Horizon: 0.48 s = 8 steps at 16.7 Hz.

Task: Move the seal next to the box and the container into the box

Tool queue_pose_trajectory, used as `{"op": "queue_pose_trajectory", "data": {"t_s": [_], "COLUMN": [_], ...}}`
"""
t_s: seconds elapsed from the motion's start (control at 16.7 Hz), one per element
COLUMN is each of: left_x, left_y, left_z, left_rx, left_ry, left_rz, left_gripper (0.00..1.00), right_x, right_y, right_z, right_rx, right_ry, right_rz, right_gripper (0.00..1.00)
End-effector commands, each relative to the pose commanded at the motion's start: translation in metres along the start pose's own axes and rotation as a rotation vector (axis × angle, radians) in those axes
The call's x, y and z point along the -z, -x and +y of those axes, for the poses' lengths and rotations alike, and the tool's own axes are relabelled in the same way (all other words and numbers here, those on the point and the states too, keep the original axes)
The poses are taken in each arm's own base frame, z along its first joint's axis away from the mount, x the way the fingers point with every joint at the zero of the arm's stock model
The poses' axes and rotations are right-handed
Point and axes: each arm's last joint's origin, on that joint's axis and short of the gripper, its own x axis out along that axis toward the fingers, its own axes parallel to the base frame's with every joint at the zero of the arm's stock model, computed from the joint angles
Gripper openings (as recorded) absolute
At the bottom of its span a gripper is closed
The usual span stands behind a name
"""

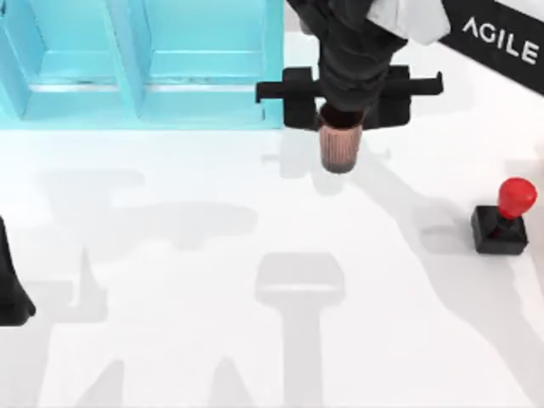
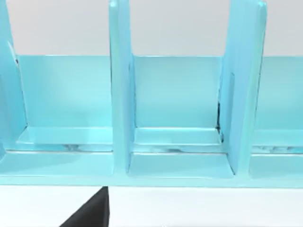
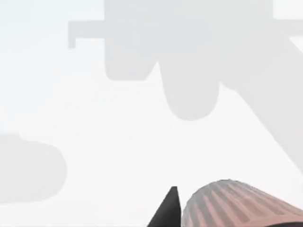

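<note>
One right tool (image 1: pixel 340 127) grips the container (image 1: pixel 339 149) aloft beside the box (image 1: pixel 140 64).

box (image 1: pixel 140 64) far-left, seal (image 1: pixel 503 219) right edge

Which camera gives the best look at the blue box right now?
The left wrist view: the box faces that camera, with its upright dividers and compartment floors plain. The top view catches only its near part at the table's far left. The right wrist view looks at white table and the container instead.
</note>
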Motion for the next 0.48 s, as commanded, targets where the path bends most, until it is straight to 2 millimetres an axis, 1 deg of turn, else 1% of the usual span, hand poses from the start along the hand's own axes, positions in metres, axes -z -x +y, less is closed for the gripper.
{"op": "queue_pose_trajectory", "data": {"t_s": [0.12, 0.24, 0.36, 0.48], "left_x": [0.0, 0.0, 0.0, 0.0], "left_y": [0.0, 0.0, 0.0, 0.0], "left_z": [0.0, 0.0, 0.0, 0.0], "left_rx": [0.0, 0.0, 0.0, 0.0], "left_ry": [0.0, 0.0, 0.0, 0.0], "left_rz": [0.0, 0.0, 0.0, 0.0], "left_gripper": [1.0, 1.0, 1.0, 1.0], "right_x": [-0.014, -0.022, -0.018, -0.001], "right_y": [0.0, 0.001, 0.005, 0.012], "right_z": [-0.051, -0.112, -0.177, -0.242], "right_rx": [0.005, 0.005, -0.002, -0.015], "right_ry": [0.001, 0.001, -0.001, -0.004], "right_rz": [0.027, 0.053, 0.075, 0.087], "right_gripper": [0.0, 0.0, 0.0, 0.0]}}
